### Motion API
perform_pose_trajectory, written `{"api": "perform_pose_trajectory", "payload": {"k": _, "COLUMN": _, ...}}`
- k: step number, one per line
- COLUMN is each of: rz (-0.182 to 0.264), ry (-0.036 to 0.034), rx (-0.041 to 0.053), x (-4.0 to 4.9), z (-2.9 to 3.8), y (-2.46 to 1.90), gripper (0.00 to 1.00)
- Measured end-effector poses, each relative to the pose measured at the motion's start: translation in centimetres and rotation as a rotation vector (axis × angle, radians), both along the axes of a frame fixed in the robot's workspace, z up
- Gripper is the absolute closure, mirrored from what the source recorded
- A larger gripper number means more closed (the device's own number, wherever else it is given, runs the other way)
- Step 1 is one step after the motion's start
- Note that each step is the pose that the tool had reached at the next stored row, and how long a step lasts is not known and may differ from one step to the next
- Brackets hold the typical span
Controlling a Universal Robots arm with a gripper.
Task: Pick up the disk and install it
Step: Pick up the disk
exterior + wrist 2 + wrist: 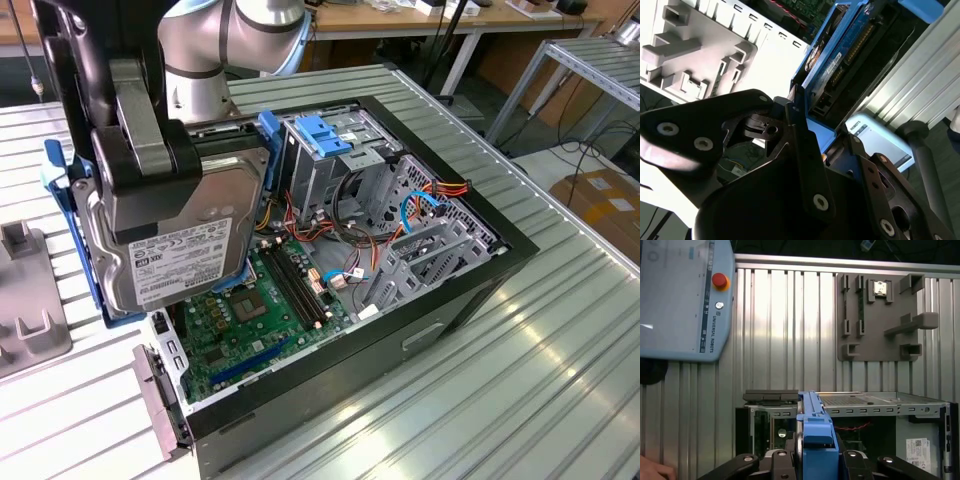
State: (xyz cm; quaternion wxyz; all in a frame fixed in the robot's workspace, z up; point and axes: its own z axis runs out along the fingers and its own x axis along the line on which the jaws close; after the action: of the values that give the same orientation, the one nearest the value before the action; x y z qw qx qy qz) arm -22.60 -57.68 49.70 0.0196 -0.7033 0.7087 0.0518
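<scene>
The disk (185,250), a grey metal drive framed by blue rails, hangs on edge in the air above the end of the open computer case (450,300) on the exterior view's left. My gripper (150,185) is shut on it, one grey finger lying across its labelled face. In the first wrist view the disk's blue rail (815,440) runs edge-on between the dark fingers (780,460), with the case (880,405) below. In the second wrist view the disk (835,55) rises from the gripper (800,135).
Inside the case are a green motherboard (260,310), a metal drive cage with a blue bracket (325,135) and loose cables. A grey fixture plate (25,300) (885,315) lies on the ribbed metal table. A teach pendant (680,295) rests nearby, and a hand (655,472) shows at the edge.
</scene>
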Motion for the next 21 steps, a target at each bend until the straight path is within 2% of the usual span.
{"api": "perform_pose_trajectory", "payload": {"k": 11, "rz": 0.000, "ry": -0.0001, "rx": 0.0001, "x": 0.07, "z": -0.03, "y": -1.20, "gripper": 0.63}}
{"api": "perform_pose_trajectory", "payload": {"k": 21, "rz": 0.000, "ry": 0.0000, "rx": 0.0001, "x": 0.14, "z": -0.04, "y": -2.10, "gripper": 0.63}}
